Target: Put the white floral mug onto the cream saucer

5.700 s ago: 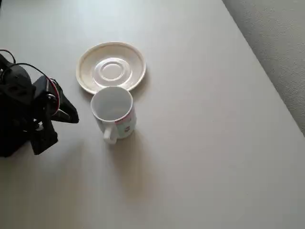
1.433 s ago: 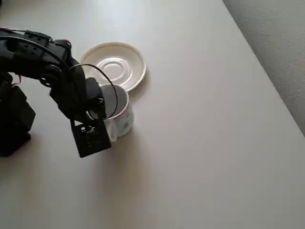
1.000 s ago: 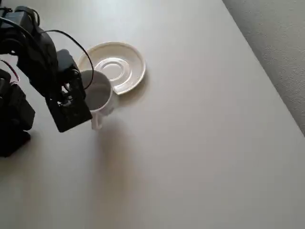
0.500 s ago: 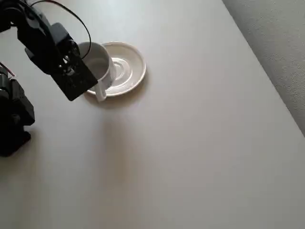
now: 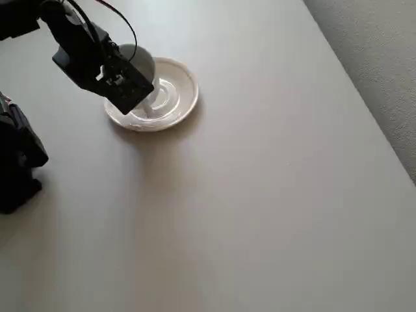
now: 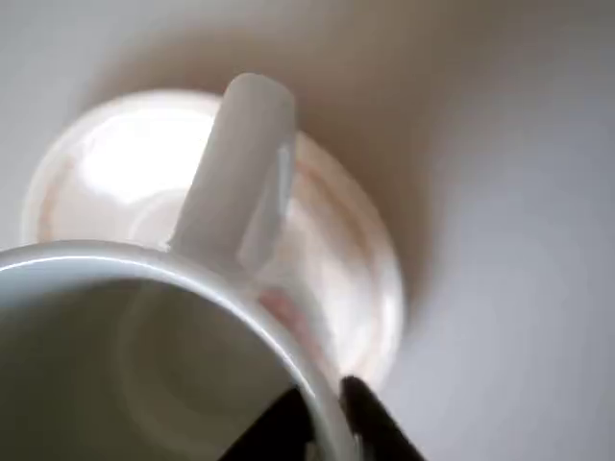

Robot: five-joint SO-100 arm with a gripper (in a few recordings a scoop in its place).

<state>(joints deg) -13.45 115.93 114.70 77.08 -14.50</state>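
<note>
Pincer (image 5: 130, 84) state: closed on the rim wall of the white floral mug (image 5: 140, 62). In the wrist view one dark finger (image 6: 279, 427) lies inside the mug (image 6: 144, 355) against its inner wall, and the other dark fingertip sits just outside the rim, so the ceramic wall is pinched between them.

Mug position, overhead view: the mug sits over the upper-left part of the cream saucer (image 5: 179, 104), largely covered by the black arm (image 5: 84, 52) and its wrist block. Only a portion of the white rim and interior shows above and to the right of the wrist block. Whether the base of the mug rests on the saucer or hangs just above it cannot be told from either view.

Mug position, wrist view: the opening of the mug fills the lower left of the picture. Its loop handle (image 6: 240, 168) points up and away from the camera, across the saucer (image 6: 356, 250). A faint pinkish mark shows on the outer wall just below the rim, near the handle root.

Saucer position: it lies flat on the pale surface (image 5: 260, 195), toward the upper left of the overhead view. Its right and lower rim and part of the centre well are uncovered. A soft shadow falls on the surface beside the saucer in the wrist view.
</note>
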